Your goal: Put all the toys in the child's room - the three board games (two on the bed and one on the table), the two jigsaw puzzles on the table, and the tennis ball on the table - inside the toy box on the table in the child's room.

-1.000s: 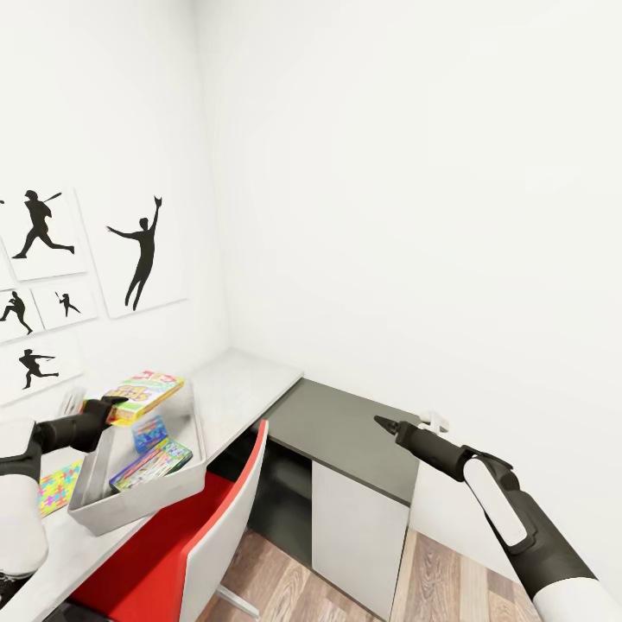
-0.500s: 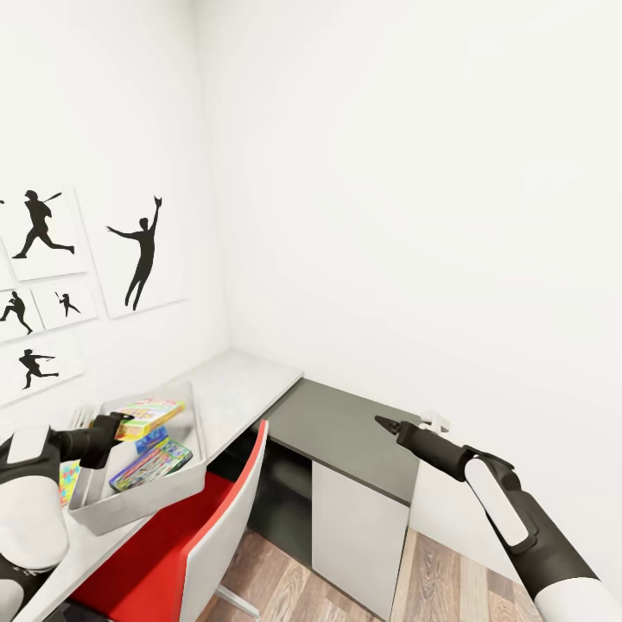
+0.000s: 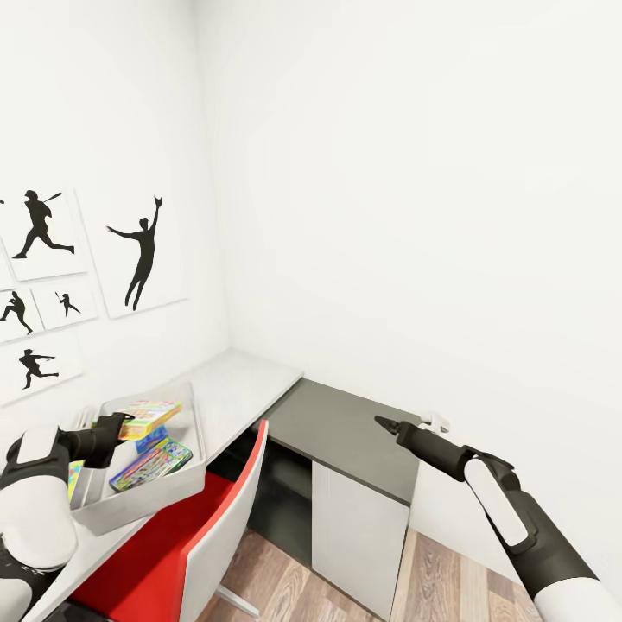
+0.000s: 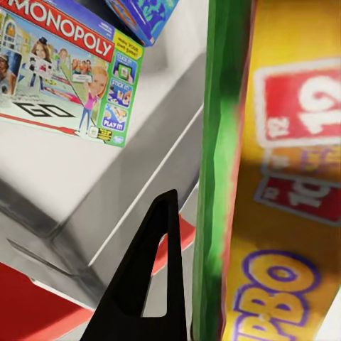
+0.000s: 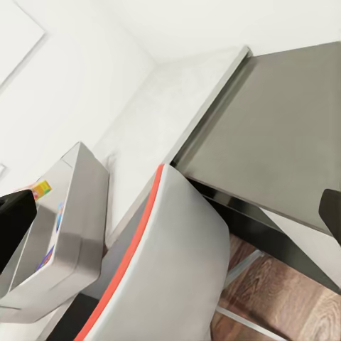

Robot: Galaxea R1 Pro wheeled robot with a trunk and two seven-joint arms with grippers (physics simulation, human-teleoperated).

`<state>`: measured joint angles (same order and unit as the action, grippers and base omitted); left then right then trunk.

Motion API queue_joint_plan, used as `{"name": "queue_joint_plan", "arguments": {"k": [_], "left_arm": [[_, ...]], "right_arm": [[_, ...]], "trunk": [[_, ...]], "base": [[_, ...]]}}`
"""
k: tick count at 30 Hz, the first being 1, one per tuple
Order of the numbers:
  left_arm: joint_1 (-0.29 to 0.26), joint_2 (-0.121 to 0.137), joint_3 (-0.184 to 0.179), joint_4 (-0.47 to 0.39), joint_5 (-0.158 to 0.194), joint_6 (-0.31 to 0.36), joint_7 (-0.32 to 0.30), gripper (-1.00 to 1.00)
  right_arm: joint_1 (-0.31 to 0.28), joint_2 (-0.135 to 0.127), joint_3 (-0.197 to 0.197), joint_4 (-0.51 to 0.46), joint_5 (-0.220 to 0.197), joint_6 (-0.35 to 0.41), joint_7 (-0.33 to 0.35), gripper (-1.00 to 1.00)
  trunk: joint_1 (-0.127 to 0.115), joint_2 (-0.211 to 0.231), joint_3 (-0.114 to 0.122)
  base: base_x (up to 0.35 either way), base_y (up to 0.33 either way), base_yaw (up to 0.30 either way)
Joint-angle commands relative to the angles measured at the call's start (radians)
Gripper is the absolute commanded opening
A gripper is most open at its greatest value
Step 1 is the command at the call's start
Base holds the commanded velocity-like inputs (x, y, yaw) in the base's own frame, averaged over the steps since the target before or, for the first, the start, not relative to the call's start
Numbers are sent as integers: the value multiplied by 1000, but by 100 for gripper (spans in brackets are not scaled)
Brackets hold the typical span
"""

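While the yellow SKIP-BO game (image 3: 149, 414) is held at its near-left end by the left gripper (image 3: 117, 425), it is poised over the open toy box (image 3: 192, 484), and that is the relation on which the release turns. Its long axis runs away from the gripper toward the far right, roughly along the box's length, and it appears to sit at about rim level rather than flat on the bottom; whether its far end rests on anything cannot be told. In the left wrist view the game (image 4: 284, 185) is seen edge-on, its green side and yellow face with red patches and purple lettering lying against one dark finger (image 4: 145, 284), so the gripper is judged to be pinching it.

Below it in the box a Monopoly game (image 4: 60, 64) lies on the grey bottom, with another blue item (image 4: 142, 14) beside it.

The right gripper (image 3: 386, 424) is carried well apart to the right, over the dark lower part of the worktop (image 3: 345, 432), its fingertips spread wide on nothing. The left arm is clearly the nearer one.
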<state>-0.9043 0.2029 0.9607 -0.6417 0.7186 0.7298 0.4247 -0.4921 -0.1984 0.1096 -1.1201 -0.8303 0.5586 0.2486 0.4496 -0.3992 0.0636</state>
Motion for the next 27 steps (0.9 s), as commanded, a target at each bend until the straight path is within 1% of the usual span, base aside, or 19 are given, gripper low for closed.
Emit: {"name": "queue_joint_plan", "arguments": {"k": [1,4,9,12,13,16,19,27], "left_arm": [[-1,-5,3,-1,12,-15,9,-100],[-1,-13,3,-1,13,-31,9,-100],[-1,-15,3,-1,13,-38,9,-100],[-1,-20,3,-1,13,-53,10,-100],[-1,-28,2,-1,13,-69,10,-100],[1,-45,19,11,13,-81,27,-100],[2,-61,25,12,14,-93,38,-100],[11,-57,25,13,13,-94,-7,-100]], "right_arm": [[0,1,1,1,-3,3,1,100],[0,-2,1,2,-3,3,1,100],[0,-4,1,2,-4,3,1,100],[0,-5,1,2,-4,3,1,100],[0,-5,1,2,-4,3,1,100],[0,12,-3,3,-1,2,3,100],[0,16,-3,3,-1,1,4,100],[0,18,-2,3,-1,0,4,100]], "trunk": [[0,-1,-1],[0,-1,-1],[0,-1,-1],[0,-1,-1],[0,-1,-1],[0,-1,-1],[0,-1,-1],[0,-1,-1]], "base": [[0,0,0],[0,0,0],[0,0,0],[0,0,0],[0,0,0],[0,0,0],[0,-2,0],[0,-117,0]]}}
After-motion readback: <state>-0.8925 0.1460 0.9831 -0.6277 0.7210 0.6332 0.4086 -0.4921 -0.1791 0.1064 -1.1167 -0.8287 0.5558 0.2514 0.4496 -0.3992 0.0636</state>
